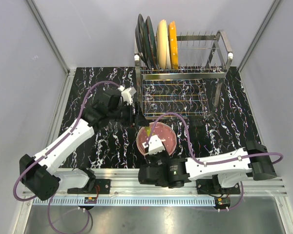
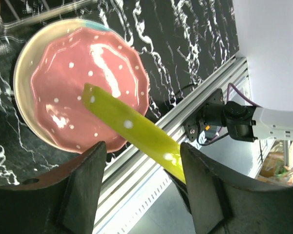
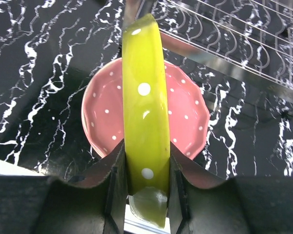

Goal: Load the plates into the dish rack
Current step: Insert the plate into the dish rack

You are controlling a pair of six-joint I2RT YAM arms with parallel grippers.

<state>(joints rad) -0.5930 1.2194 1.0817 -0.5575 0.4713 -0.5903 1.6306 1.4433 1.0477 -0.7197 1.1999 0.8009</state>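
Top external view, surface and room first.
- Aluminium rail (image 1: 136, 174): runs along the near edge, with both arm bases bolted to it.
- Table (image 1: 88, 141): black with white marble veining, glossy.
- Walls (image 1: 19, 73): plain and pale, closing the left, right and far sides.

Right gripper (image 1: 152, 140): well above the near middle of the table, clamped on the near rim of the green plate (image 3: 144, 122). The right wrist view shows a finger pressed against each face.

Green plate: yellow-green, glossy, with scattered white dots. It is held upright on edge, its rim running away from the arm bases towards the rack.

Pink plate (image 2: 63, 92): lies flat directly under the green one. It has a scalloped edge, white dots and strong glare. Whether the two touch cannot be told.

Cream-rimmed plate (image 2: 23, 63): lies under the pink plate and shows a touch of pale blue at one edge (how many more lie beneath cannot be told).

Left gripper (image 1: 134, 117): at the far end of the green plate, jaws spread wide. In the left wrist view the green rim passes between the fingers (image 2: 83, 185), nearer one than the other. Contact cannot be determined.

Dish rack (image 1: 185, 92): chrome wire, two tiers, at the far middle of the table. Standing on edge between the tines at the left end of the upper tier are:
- three dark plates (image 1: 142, 41)
- a cream plate (image 1: 162, 39)
- an orange plate (image 1: 173, 44)
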